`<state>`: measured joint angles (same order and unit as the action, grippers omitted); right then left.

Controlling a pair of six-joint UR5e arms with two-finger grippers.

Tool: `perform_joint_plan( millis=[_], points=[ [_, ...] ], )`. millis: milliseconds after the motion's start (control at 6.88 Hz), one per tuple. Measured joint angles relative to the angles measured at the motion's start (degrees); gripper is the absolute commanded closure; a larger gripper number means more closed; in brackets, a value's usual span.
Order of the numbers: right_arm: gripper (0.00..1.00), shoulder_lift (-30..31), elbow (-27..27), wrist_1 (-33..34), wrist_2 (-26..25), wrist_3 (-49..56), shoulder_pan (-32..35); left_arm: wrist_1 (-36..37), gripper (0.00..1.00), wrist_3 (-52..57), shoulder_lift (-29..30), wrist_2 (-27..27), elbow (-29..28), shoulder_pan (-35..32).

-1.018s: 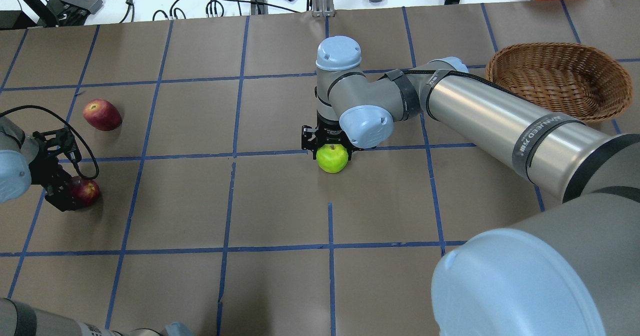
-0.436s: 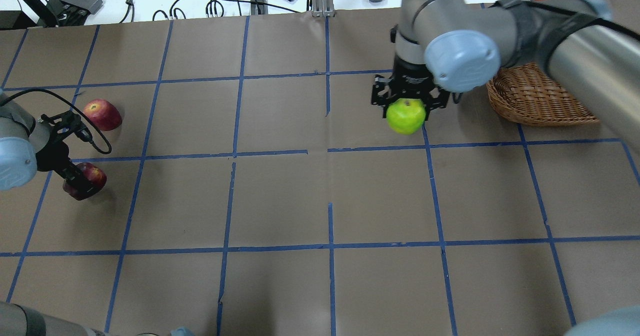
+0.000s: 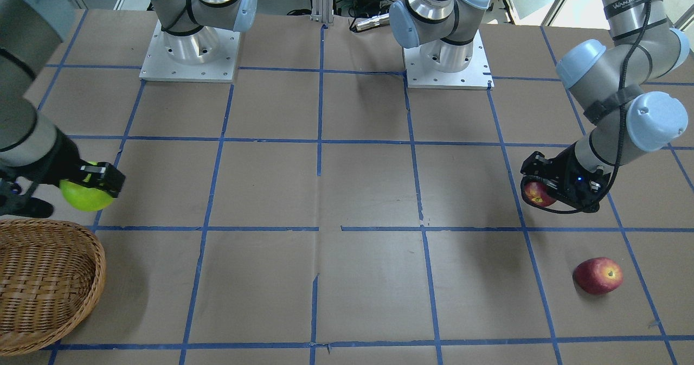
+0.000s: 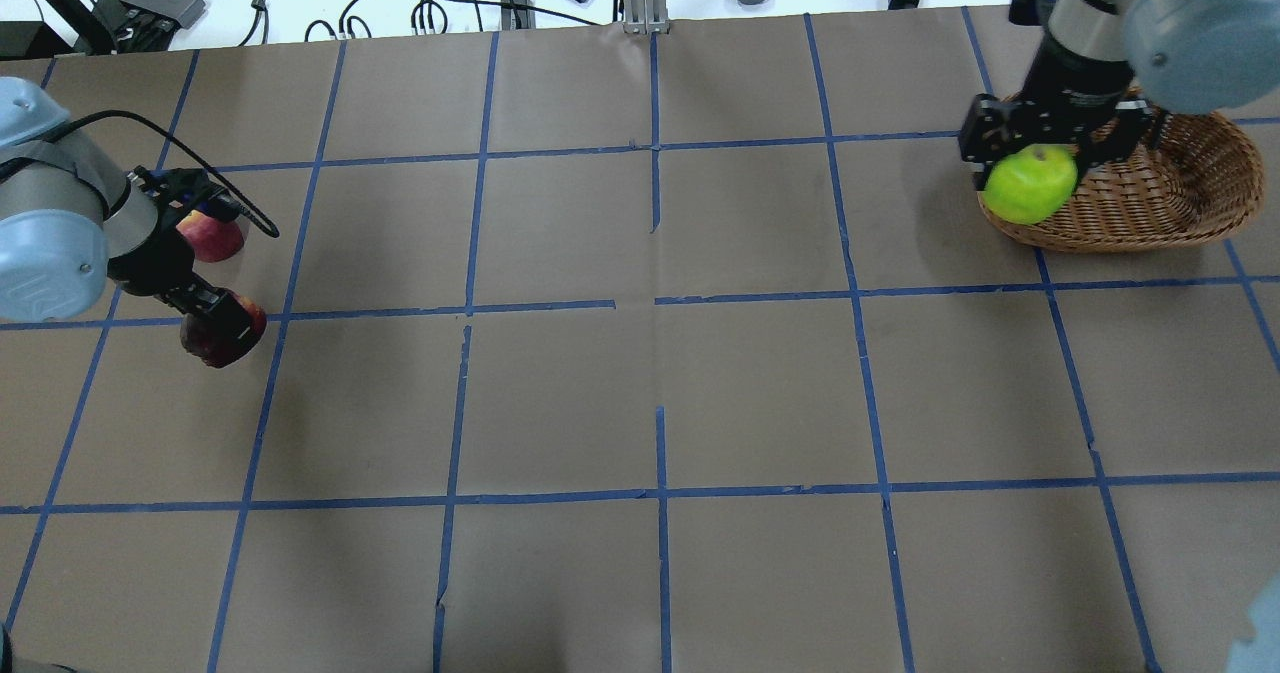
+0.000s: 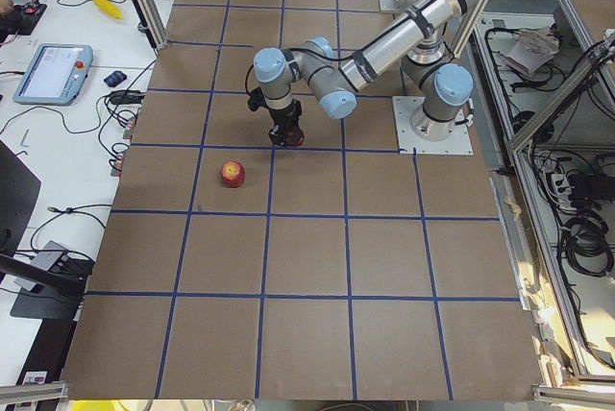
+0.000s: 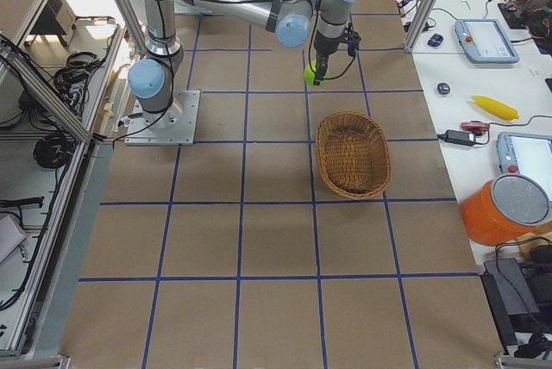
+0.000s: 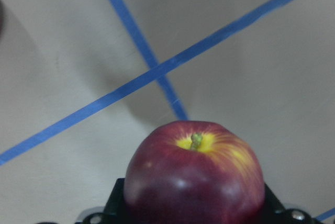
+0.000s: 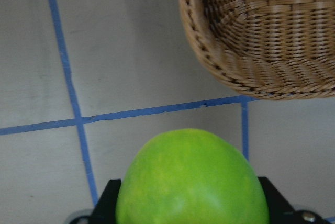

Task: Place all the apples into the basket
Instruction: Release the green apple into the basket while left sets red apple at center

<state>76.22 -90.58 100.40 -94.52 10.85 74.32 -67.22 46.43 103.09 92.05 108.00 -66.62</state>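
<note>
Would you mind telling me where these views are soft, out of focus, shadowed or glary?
Left wrist view: the dark red apple is soft, with small highlights, and a dim shadow lies on the table beyond it. Right wrist view: the green apple is out of focus, the basket sharper. Front-facing view: bright window glare at the top right.

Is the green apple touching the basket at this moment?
Apart. In the exterior right view the green apple hangs clear of the basket, with a stretch of the table showing between them.
</note>
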Motion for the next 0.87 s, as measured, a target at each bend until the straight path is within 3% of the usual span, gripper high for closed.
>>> perform_joint_plan(
  millis=[436, 873],
  points=[
    [1.00, -8.7, 0.4, 14.3, -2.1, 21.1, -11.9, -0.4, 0.62, -29.8, 0.7, -4.9, -1.3, -13.9],
    [1.00, -15.6, 2.8, 22.5, -2.6, 26.2, -14.2, 6.0, 0.62, -60.2, 6.1, -7.6, -5.5, -30.0]
  ],
)
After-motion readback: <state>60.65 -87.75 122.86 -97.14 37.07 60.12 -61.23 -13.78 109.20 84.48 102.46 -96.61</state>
